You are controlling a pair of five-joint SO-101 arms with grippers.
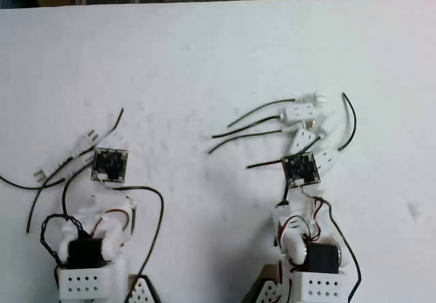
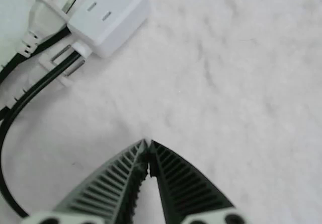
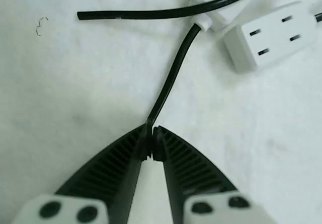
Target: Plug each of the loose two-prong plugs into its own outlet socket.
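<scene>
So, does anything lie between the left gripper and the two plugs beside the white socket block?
Nothing visible does. Bare white table lies between the shut left gripper and the nearer plug. The other plug lies just beyond it, beside the socket block. The black cables run off sideways.

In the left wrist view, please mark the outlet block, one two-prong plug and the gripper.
outlet block [image 2: 108,12], left wrist view, slotted face.
two-prong plug [image 2: 41,14], left wrist view, white body.
left gripper [image 2: 149,144], left wrist view, between fingertips.
</scene>
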